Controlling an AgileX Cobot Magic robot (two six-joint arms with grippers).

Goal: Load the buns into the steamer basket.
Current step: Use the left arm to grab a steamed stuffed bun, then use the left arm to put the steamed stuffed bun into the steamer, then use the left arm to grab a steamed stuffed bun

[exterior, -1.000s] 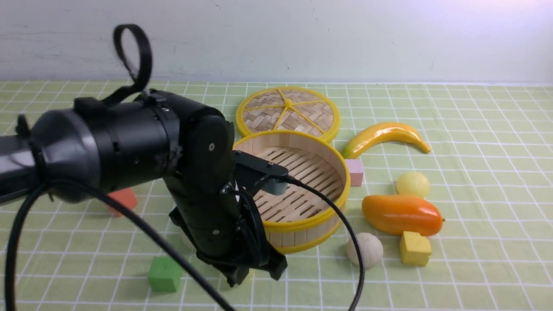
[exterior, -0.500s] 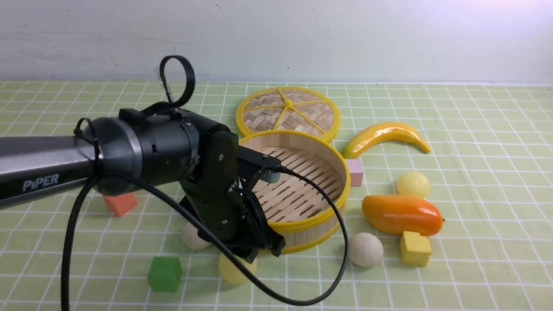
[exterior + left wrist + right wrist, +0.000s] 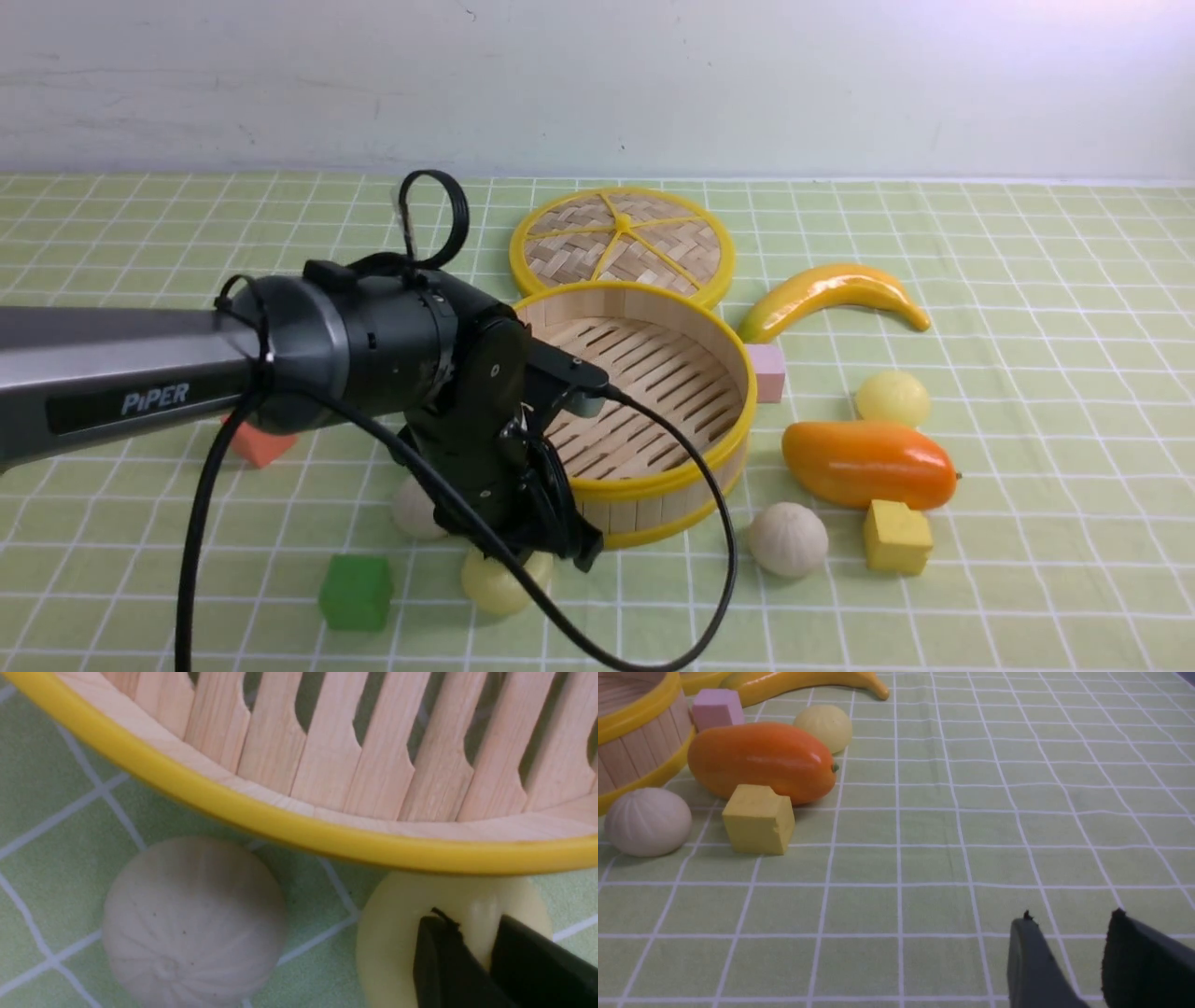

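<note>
My left gripper point(image 3: 476, 933) sits over a pale yellow bun point(image 3: 392, 933) between the steamer basket point(image 3: 653, 476) and the tabletop's point(image 3: 1027, 579) front edge, fingers nearly together; I cannot tell if they grip it; an off-white bun point(image 3: 191, 919) lies just beside it; my right gripper point(image 3: 1071, 917) hangs slightly parted, holding nothing.

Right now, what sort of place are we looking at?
Probably a robot practice tabletop, not a real kitchen: green checked cloth before a bare wall, a plastic mango and banana, and a green cube.
</note>
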